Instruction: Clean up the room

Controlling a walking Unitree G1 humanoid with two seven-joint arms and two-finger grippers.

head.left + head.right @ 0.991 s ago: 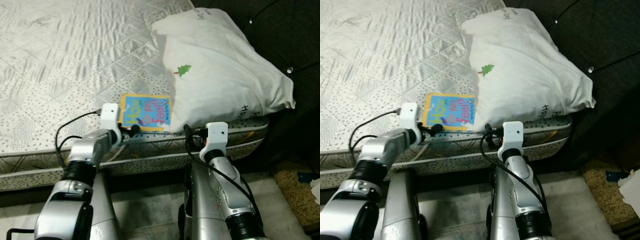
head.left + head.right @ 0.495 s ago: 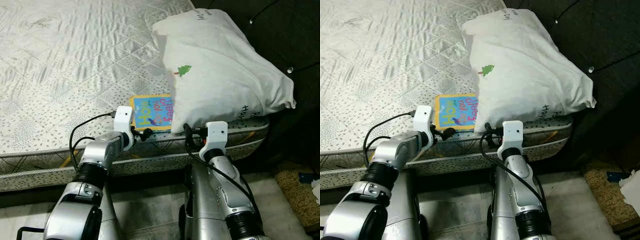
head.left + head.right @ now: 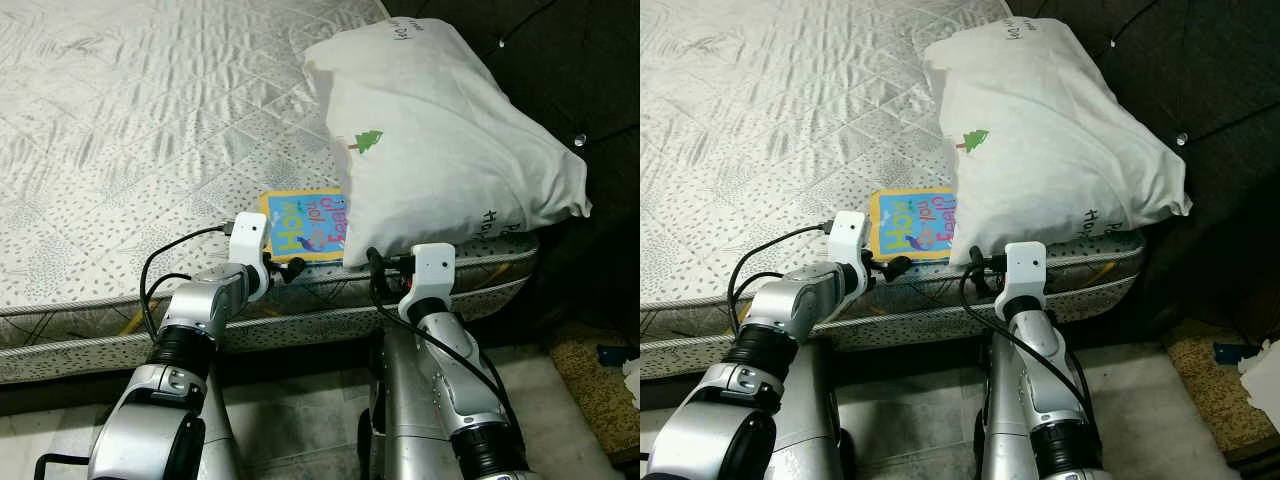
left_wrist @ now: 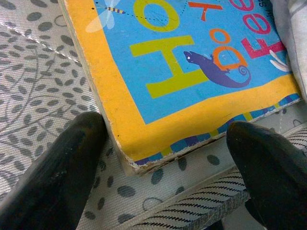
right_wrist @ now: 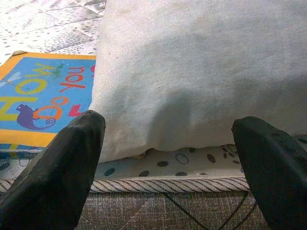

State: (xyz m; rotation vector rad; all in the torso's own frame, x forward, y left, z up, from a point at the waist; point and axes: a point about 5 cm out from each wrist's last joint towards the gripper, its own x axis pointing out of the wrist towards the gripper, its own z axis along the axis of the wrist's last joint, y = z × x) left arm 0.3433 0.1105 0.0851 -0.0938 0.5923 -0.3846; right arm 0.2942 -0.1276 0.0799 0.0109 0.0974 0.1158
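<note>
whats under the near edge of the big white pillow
One side of the colourful yellow-bordered board book runs under the white fabric pillow, both lying on the grey quilted mattress. How far the book reaches beneath is covered.

A bedroom in a home: a bare quilted mattress (image 3: pixel 150 130) fills the upper left of the frame, a white pillow (image 3: pixel 440 130) lies at upper right against a dark tufted headboard (image 3: pixel 560 60).

pillow (image 3: pixel 440 140) overlaps book (image 3: pixel 300 222); mattress (image 3: pixel 130 120) leftward open.
</note>
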